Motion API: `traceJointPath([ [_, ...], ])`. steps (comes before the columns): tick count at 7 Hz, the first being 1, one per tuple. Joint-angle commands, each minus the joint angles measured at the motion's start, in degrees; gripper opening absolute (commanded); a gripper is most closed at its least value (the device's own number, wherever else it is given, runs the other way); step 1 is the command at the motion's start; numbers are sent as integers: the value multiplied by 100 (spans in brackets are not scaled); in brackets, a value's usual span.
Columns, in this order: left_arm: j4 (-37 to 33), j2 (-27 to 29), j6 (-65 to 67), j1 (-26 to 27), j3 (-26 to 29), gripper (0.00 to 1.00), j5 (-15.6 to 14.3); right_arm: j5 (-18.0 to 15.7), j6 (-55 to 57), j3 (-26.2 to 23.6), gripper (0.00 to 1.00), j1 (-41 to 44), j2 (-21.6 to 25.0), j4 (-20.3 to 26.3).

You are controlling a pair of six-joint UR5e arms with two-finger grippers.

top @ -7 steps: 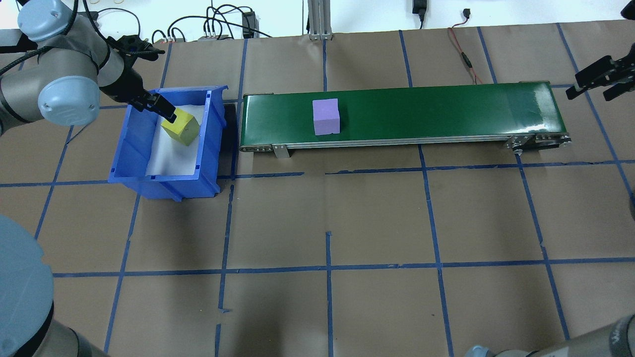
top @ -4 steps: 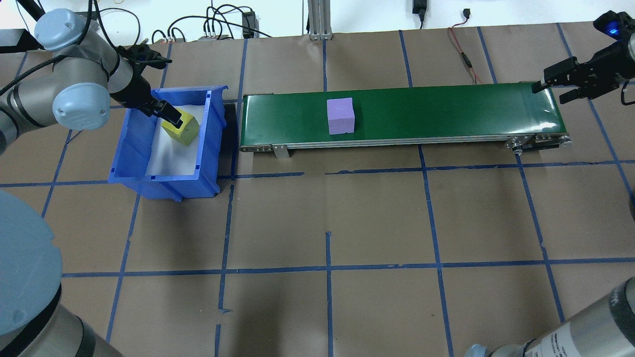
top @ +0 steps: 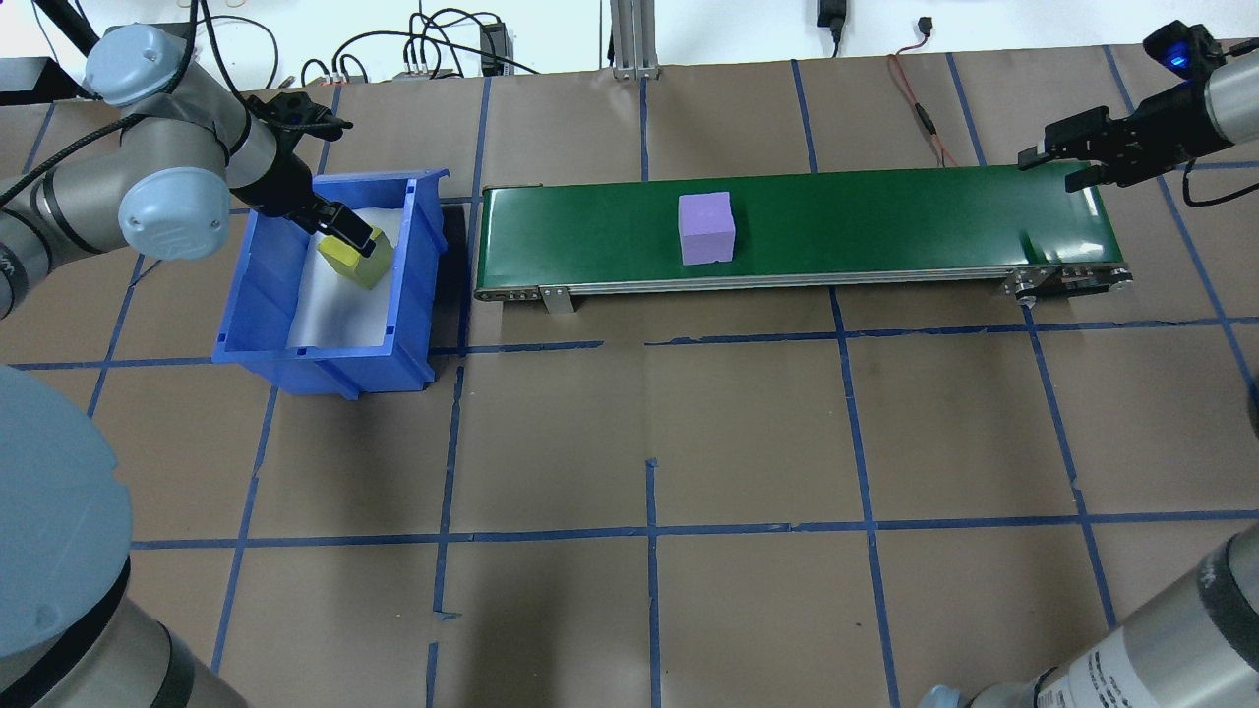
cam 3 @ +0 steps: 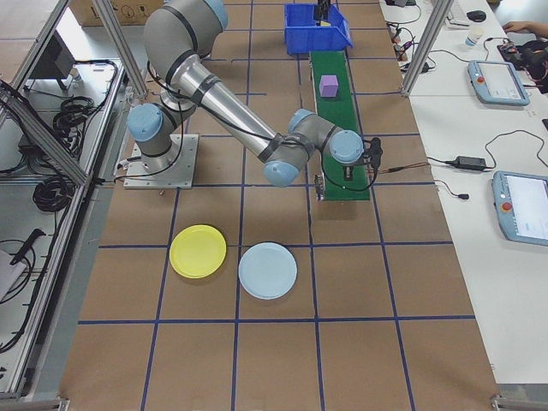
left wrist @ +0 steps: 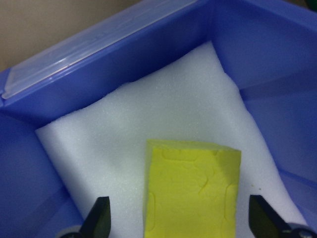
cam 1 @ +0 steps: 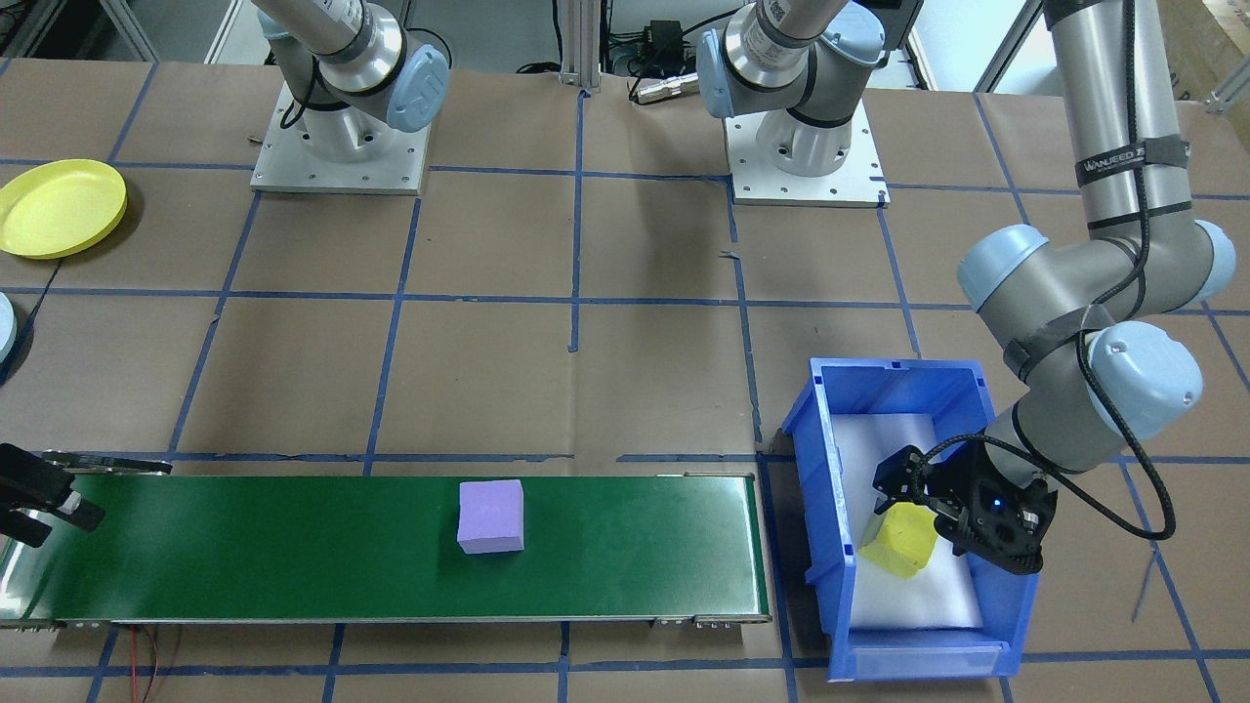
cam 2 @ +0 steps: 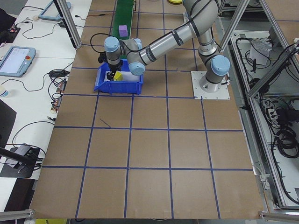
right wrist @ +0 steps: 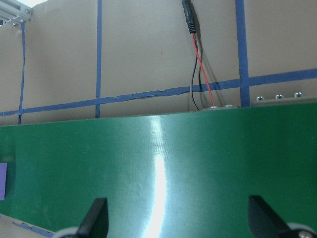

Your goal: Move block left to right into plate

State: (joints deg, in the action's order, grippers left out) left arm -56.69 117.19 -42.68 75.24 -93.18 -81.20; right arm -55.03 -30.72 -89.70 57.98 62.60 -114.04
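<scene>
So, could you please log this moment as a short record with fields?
purple block: on the green conveyor belt, left of its middle
yellow block: in the blue bin, on white foam
left gripper: open, fingers straddling the yellow block
right gripper: open, above the belt's right end
yellow plate: empty
light blue plate: empty

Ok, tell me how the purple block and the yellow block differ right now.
The purple block lies flat on the green conveyor belt; the yellow block sits tilted on white foam inside the blue bin. The purple block has no gripper near it; the yellow block lies between the open fingers of the left gripper. Both look like foam blocks.
</scene>
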Motion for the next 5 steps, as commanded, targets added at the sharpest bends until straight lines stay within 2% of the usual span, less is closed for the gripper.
traceJointPath([
  [1,0,23,-65,17,2,97,-1,10,-22,-82,100,47,-55,-136],
  [3,0,111,-83,17,-7,96,7,10,-13,-152,100,47,-55,-145],
  [4,-9,119,-196,17,-50,70,-1,97,-4,-144,100,47,-55,-145],
  [5,0,111,-197,17,-120,50,-10,315,-39,-153,100,56,-90,-179],
])
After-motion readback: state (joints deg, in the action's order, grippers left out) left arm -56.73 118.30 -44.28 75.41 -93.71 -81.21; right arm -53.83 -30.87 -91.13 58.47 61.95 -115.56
